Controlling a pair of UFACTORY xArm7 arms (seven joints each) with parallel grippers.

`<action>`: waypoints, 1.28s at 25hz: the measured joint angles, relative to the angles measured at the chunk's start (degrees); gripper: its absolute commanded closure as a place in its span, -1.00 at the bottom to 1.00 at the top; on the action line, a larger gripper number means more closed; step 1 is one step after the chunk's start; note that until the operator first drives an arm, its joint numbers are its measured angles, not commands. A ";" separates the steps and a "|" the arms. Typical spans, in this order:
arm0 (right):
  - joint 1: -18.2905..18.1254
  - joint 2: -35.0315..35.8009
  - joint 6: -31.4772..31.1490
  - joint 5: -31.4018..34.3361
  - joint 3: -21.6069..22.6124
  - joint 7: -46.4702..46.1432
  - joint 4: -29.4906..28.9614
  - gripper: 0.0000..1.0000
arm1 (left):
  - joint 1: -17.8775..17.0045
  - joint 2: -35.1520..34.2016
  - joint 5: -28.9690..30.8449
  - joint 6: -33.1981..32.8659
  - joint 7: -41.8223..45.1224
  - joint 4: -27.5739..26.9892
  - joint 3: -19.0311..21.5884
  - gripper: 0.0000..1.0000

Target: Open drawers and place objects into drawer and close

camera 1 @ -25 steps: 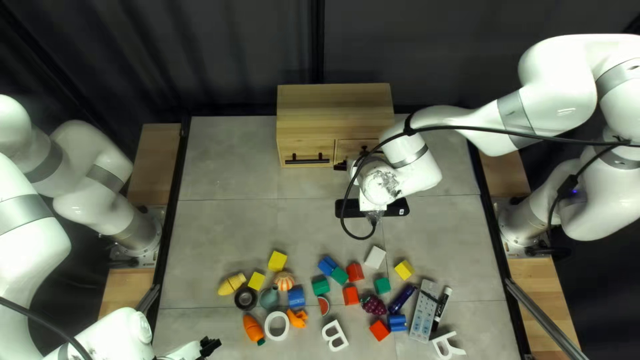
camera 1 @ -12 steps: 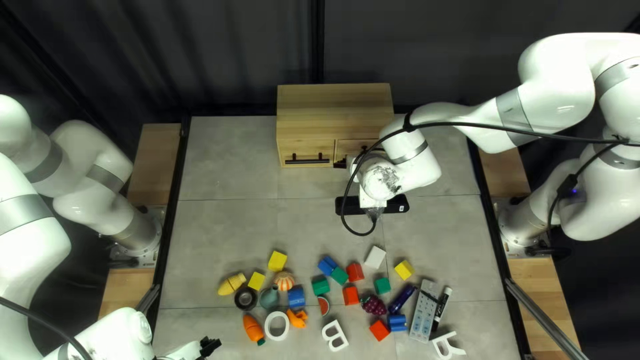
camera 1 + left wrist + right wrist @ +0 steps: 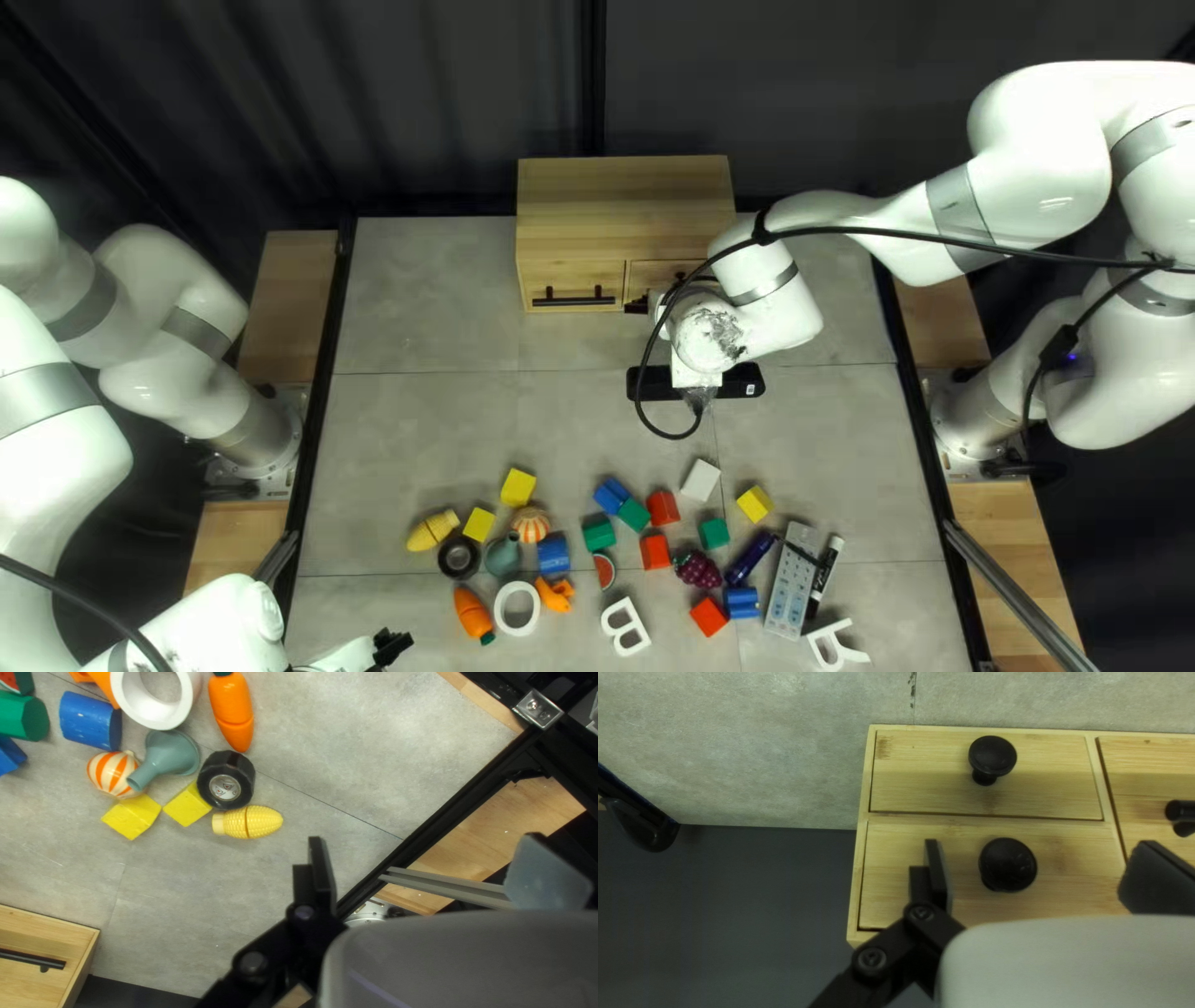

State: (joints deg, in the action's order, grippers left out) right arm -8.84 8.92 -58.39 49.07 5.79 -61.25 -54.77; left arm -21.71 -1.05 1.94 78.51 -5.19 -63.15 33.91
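The table [image 3: 423,336] carries everything, with the loose things spread over its near half. The right arm [image 3: 959,230] reaches in from the right edge; its drooping cable [image 3: 644,373] could snag if the wrist turns. The cabinet [image 3: 623,199] stands midway along the far edge, and a crooked pull might drag it rather than open it. Its knobbed drawers, the top drawer [image 3: 887,877] and the bottom drawer [image 3: 927,790], both look closed. The left gripper [image 3: 423,843] is wide and empty, toward the near left corner. The right gripper [image 3: 1040,845] is wide too, holding nothing. The remote [image 3: 792,581] lies toward the near right corner; being long, it could jam a drawer if set crosswise. The carrot [image 3: 473,616] and corn [image 3: 432,530], on the near left part, could roll when pinched off-centre. The top knob [image 3: 1007,863] sits between the right fingers, nearer one; closing unevenly could shove it sideways, and its round rim could slip free.
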 measured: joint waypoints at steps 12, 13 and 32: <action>-0.17 0.49 0.27 1.04 -0.36 0.98 0.09 -0.76 | 0.00 0.00 0.00 0.00 0.00 0.00 0.00 -1.00; -0.17 0.57 0.32 1.19 -0.38 1.09 0.09 -0.74 | 0.00 0.00 0.00 0.00 0.00 0.00 0.00 -1.00; -0.30 0.77 1.04 2.81 -0.77 2.41 1.16 0.72 | 0.00 0.00 0.00 0.00 0.00 0.00 0.00 -1.00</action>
State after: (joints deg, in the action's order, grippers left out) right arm -9.14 9.69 -57.35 51.88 5.01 -58.83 -53.61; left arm -21.71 -1.05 1.94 78.51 -5.19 -63.15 33.91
